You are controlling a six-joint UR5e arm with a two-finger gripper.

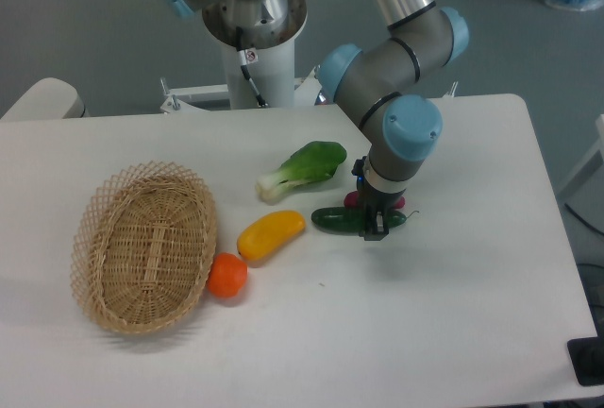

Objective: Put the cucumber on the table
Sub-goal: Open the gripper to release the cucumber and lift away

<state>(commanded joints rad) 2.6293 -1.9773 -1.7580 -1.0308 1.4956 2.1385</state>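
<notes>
On the white table (453, 332), my arm bends down from above, wrist vertical. My gripper (375, 226) is open around the cucumber (340, 219), which lies level at the tabletop, beside the yellow vegetable (271, 234).

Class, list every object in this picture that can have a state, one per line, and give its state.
Cucumber: lying flat, released by the hand.
Hand: open around the cucumber, low over the table.
Wicker basket: empty.
Bok choy: lying on its side.
Yellow vegetable: lying flat.
Orange: touching the basket.
</notes>
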